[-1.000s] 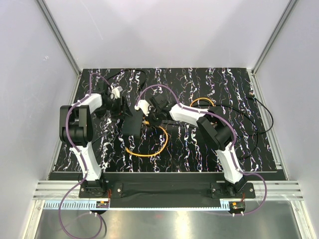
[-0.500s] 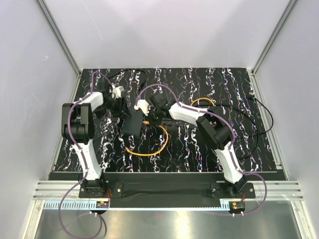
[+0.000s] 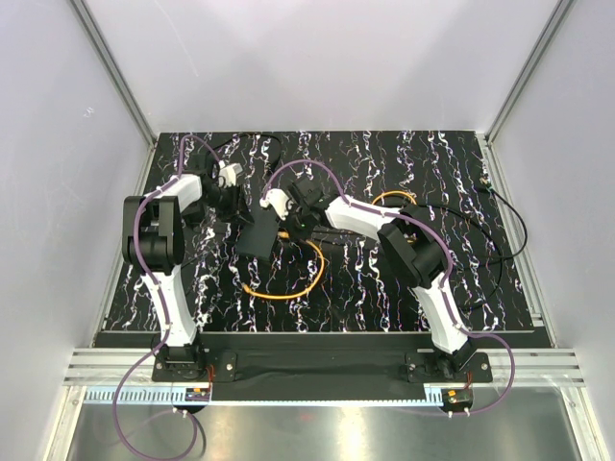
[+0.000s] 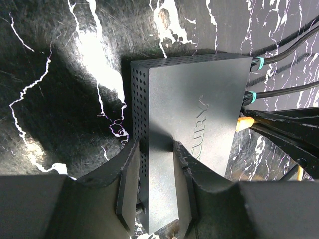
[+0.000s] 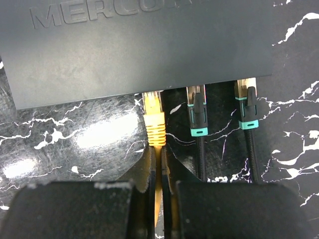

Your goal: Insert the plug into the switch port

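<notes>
Right gripper [image 5: 159, 162] pinched thin orange cable [image 5: 158, 191] behind its small orange plug [image 5: 154, 117]; plug tip sat at port [image 5: 152, 94] in flat matte-black box [image 5: 149, 45] edge. Left gripper [image 4: 155, 152] fingers [image 4: 127, 184] straddled box, grip unclear.

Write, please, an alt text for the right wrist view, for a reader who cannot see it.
The right claw, shut on the orange cable, holds its plug against the edge of the black switch; how deep it sits is unclear. To its right in the picture, two black cables are already plugged in.
</notes>
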Action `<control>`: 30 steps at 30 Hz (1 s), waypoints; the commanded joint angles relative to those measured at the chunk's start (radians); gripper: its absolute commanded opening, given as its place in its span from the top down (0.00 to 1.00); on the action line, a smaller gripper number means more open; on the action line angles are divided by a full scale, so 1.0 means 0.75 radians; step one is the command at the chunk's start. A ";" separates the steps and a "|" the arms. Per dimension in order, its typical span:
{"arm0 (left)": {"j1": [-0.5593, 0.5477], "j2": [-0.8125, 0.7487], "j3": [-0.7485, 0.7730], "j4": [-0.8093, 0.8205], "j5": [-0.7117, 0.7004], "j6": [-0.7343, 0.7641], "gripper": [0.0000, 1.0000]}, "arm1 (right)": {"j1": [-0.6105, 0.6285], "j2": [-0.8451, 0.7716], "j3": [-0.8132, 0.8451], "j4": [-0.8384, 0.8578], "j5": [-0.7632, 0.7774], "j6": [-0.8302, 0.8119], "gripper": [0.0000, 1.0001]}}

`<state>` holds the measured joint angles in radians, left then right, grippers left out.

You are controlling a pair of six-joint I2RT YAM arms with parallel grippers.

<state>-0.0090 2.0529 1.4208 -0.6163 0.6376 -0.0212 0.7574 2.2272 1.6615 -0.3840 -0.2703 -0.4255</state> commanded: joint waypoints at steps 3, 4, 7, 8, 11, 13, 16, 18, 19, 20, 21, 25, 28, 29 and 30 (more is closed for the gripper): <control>-0.162 0.069 -0.037 -0.043 0.297 -0.043 0.78 | 0.068 0.096 0.104 0.332 0.000 0.076 1.00; -0.168 0.067 -0.047 -0.039 0.299 -0.043 0.79 | 0.068 0.098 0.108 0.358 0.004 0.083 1.00; -0.182 0.067 -0.076 -0.029 0.305 -0.047 0.80 | 0.070 0.115 0.135 0.373 -0.002 0.099 1.00; -0.186 0.065 -0.080 -0.027 0.309 -0.045 0.80 | 0.076 0.119 0.147 0.383 -0.004 0.115 1.00; -0.193 0.073 -0.082 -0.029 0.318 -0.043 0.82 | 0.078 0.131 0.155 0.399 -0.024 0.132 1.00; -0.199 0.075 -0.076 -0.037 0.324 -0.037 0.83 | 0.082 0.125 0.145 0.432 -0.055 0.140 1.00; -0.217 0.081 -0.072 -0.046 0.316 -0.031 0.83 | 0.090 0.133 0.161 0.438 -0.096 0.150 1.00; -0.225 0.089 -0.086 -0.048 0.318 -0.021 0.84 | 0.088 0.135 0.167 0.444 -0.126 0.146 1.00; -0.223 0.089 -0.092 -0.046 0.324 -0.023 0.84 | 0.088 0.137 0.171 0.442 -0.139 0.146 1.00; -0.227 0.089 -0.099 -0.043 0.330 -0.019 0.85 | 0.088 0.137 0.176 0.440 -0.159 0.140 1.00; -0.229 0.091 -0.105 -0.048 0.326 -0.013 0.85 | 0.088 0.131 0.170 0.448 -0.179 0.142 1.00; -0.244 0.091 -0.119 -0.039 0.332 -0.002 0.85 | 0.088 0.137 0.186 0.489 -0.202 0.152 1.00; -0.262 0.100 -0.121 -0.048 0.330 0.006 0.85 | 0.090 0.154 0.225 0.481 -0.223 0.166 1.00; -0.270 0.100 -0.119 -0.050 0.334 0.008 0.85 | 0.090 0.160 0.233 0.481 -0.231 0.169 1.00; -0.276 0.100 -0.119 -0.054 0.332 0.018 0.86 | 0.090 0.164 0.239 0.481 -0.243 0.169 1.00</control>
<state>-0.0216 2.0514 1.4036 -0.5560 0.6456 0.0010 0.7574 2.2761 1.7527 -0.4370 -0.2466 -0.3435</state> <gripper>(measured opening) 0.321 0.030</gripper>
